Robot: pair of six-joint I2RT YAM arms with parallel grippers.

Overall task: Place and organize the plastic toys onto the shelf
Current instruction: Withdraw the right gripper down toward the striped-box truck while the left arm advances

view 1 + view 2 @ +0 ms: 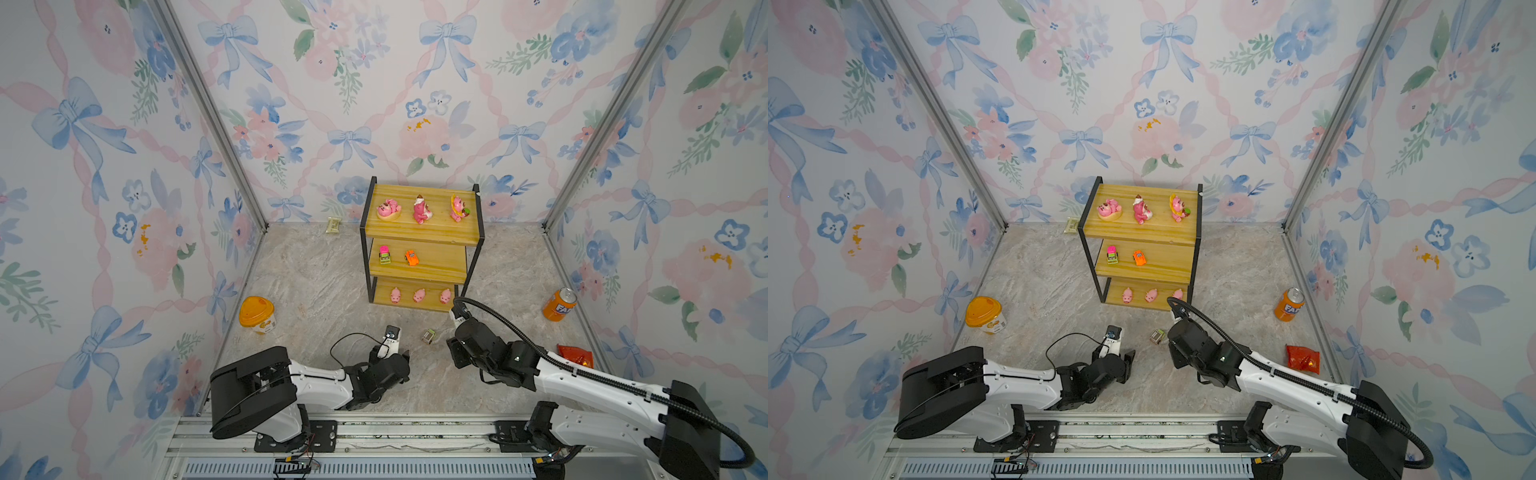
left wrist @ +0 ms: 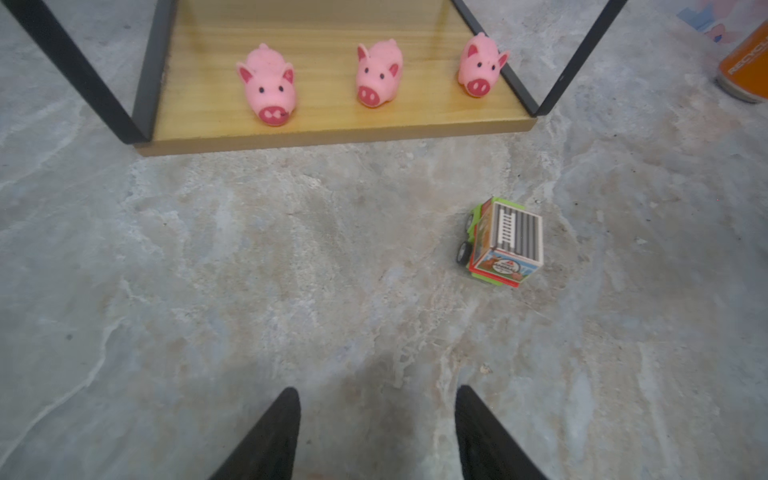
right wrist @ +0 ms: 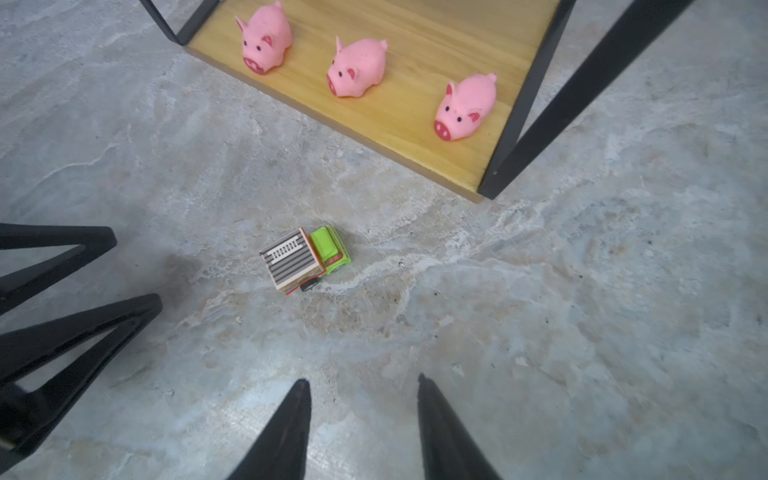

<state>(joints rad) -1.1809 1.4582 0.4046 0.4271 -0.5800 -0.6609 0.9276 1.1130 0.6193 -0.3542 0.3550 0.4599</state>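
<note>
Both the left gripper [image 2: 376,390] and right gripper [image 3: 363,380] hang parted and empty near the small grey-and-green plastic truck [image 3: 305,259] on the marbled floor [image 1: 324,282] before the yellow-boarded, black-framed shelf [image 1: 419,272], so the right one should straddle its boxy sides squarely before clamping.

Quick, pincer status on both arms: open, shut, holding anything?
Left pincer: open, holding nothing.
Right pincer: open, holding nothing; the grey-green toy truck lies free ahead of it.
</note>
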